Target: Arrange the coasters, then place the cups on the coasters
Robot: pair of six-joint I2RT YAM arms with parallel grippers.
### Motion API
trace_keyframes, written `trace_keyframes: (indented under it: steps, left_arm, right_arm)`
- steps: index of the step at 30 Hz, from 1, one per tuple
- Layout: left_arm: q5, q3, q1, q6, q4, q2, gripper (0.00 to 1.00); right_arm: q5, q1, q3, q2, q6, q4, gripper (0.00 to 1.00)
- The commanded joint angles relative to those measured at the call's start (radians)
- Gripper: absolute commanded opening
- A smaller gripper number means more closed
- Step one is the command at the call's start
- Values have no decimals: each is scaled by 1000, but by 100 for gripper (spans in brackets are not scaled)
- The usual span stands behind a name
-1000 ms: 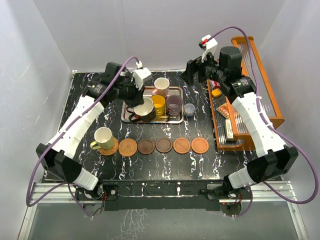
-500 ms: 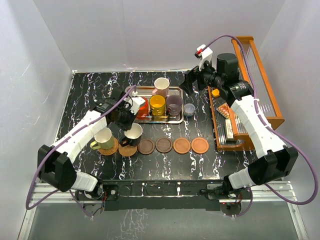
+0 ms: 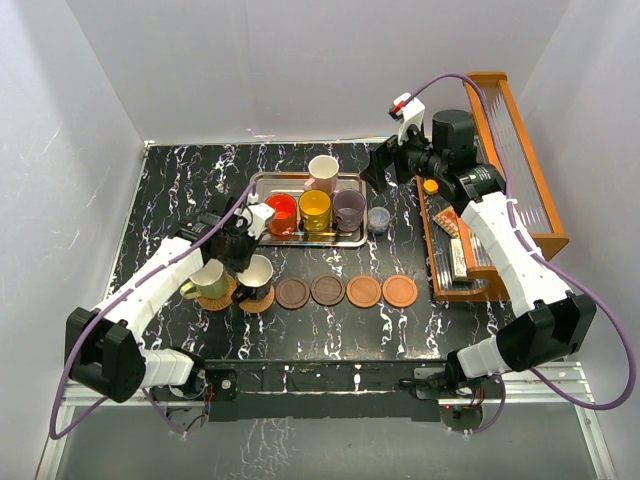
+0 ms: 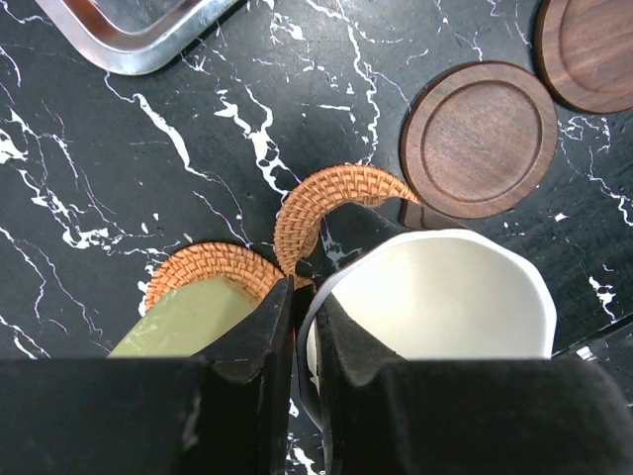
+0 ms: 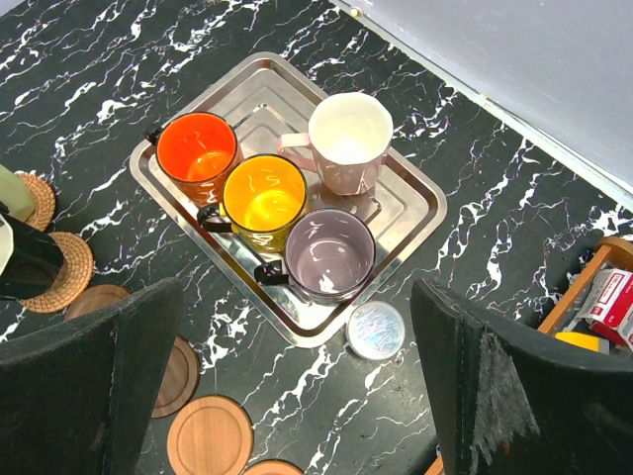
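The left gripper (image 4: 302,297) is clamped on the wall of the black mug (image 4: 435,297), one finger inside the cream interior and one outside. It holds the mug over the second wicker coaster (image 4: 331,198) of the row. The wrist view does not show whether the mug's base rests on the weave or hangs just above it. The mug looks roughly centred over the coaster, though with an arc of wicker showing on one side only. If it shifts before it is let go, its base may land on the coaster's edge and rock.

The tighter risk is on the other side. The cream-yellow mug (image 4: 188,322) stands on the first wicker coaster (image 4: 213,262), just beside the outer finger, and the two wicker coasters appear to touch. When the jaws part, that finger has little room and could nudge the mug or push its coaster out of line. The inner finger could also catch the rim on the way up and tip the black mug.

The right gripper (image 3: 385,168) hovers empty, fingers wide apart, above the steel tray (image 5: 265,89). On the tray wait the red-orange mug (image 5: 198,158), yellow-orange mug (image 5: 262,193), purple-grey mug (image 5: 331,252) and pink mug (image 5: 348,139). They stand close together, so a wide approach could bump a neighbour. The small lidded jar (image 5: 376,330), just beside the tray near the purple-grey mug, could be knocked over too.
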Motion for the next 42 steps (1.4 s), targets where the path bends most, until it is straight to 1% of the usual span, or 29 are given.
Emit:
trace_keyframes:
  steps: [1, 24, 42]
  left_arm:
    - [44, -5, 8, -18, 44, -55, 0]
    - [30, -42, 21, -10, 71, -33, 0]
    - [81, -57, 56, -24, 63, -44, 0]
  right_arm:
    - [-2, 1, 0, -31, -11, 48, 98]
    - [-12, -1, 4, -22, -13, 45, 98]
    - [-24, 1, 5, -15, -14, 42, 98]
